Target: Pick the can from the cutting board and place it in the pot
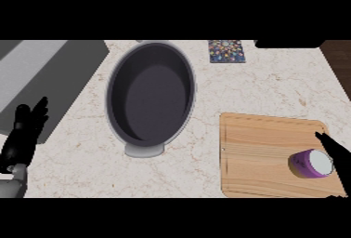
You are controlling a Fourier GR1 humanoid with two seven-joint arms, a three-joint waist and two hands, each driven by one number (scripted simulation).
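Note:
A purple can [312, 164] with a white top lies on the wooden cutting board [260, 158] near its right edge. My right hand [336, 153] comes in from the right edge, fingers straight, just beside and partly over the can, open and not curled round it. The dark grey pot [150, 95] stands to the left of the board in the middle of the counter, with nothing inside; its handle points toward me. My left hand [24, 132] rests open at the left edge, fingers up, far from the pot.
A small patterned tile or coaster [227, 51] lies at the back, right of the pot. A grey raised box-like object takes up the back left. The marble counter [274, 88] runs between pot and board.

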